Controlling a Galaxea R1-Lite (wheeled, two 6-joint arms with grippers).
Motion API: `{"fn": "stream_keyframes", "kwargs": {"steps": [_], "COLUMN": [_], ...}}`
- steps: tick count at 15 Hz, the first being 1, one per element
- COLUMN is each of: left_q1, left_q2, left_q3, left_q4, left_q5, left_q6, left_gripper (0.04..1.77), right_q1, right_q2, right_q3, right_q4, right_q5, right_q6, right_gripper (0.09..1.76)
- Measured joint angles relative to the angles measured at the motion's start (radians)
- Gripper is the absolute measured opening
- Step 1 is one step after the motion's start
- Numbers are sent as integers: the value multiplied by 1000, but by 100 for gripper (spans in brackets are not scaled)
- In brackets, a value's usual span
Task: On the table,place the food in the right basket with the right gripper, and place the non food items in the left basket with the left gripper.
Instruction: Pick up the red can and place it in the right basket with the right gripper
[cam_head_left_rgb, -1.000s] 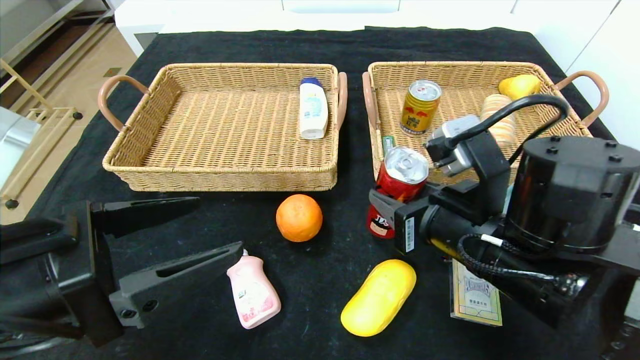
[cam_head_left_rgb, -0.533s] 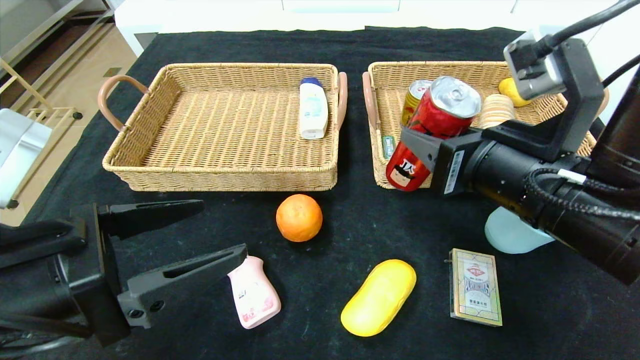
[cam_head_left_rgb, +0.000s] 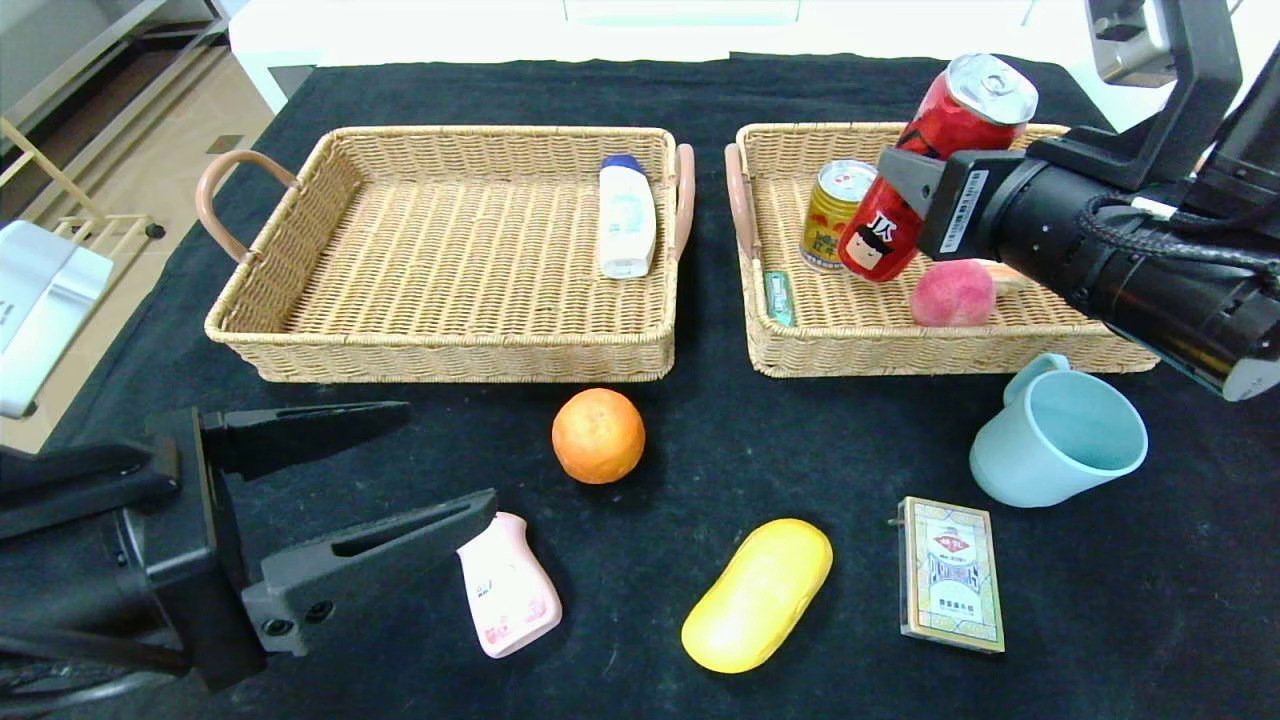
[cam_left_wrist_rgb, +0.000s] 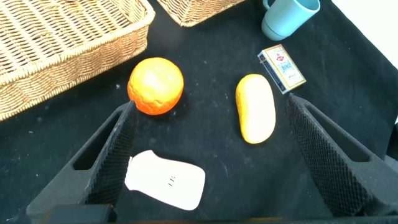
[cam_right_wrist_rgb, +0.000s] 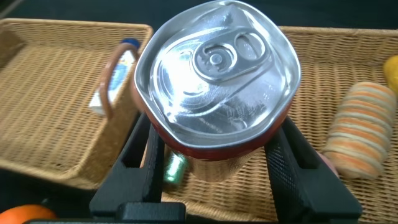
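Over the right basket (cam_head_left_rgb: 1000, 345), the right gripper (cam_head_left_rgb: 905, 185) is holding the red can (cam_head_left_rgb: 925, 150) tight between its fingers, tilted, up in the air above the yellow can (cam_head_left_rgb: 838, 215) and the peach (cam_head_left_rgb: 952, 293). It looks like the drop-off step. Next it probably needs to go down to a bare spot and let go. Well above the table near the pink bottle (cam_head_left_rgb: 505, 585), the left gripper (cam_head_left_rgb: 360, 490) is waiting wide open.
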Motion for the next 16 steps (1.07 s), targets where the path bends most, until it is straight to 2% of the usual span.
{"fn": "stream_keyframes", "kwargs": {"steps": [4,9,13,16], "left_q1": [0,0,0,0], "left_q2": [0,-3,-5,-6], "left_q3": [0,1,2,2], "left_q4": [0,0,0,0], "left_q5": [0,0,0,0], "left_q6": [1,10,14,15], "left_gripper": [172,172,172,172], "right_q1": [-54,-68,-67,-66], "right_q2": [58,99,104,102], "right_q3": [-44,-62,-54,-49], "right_q4": [-4,-5,-8,-8], "right_q5": [1,-2,-7,-8], "right_q6": [9,19,21,21], "right_gripper": [99,99,128,141]}}
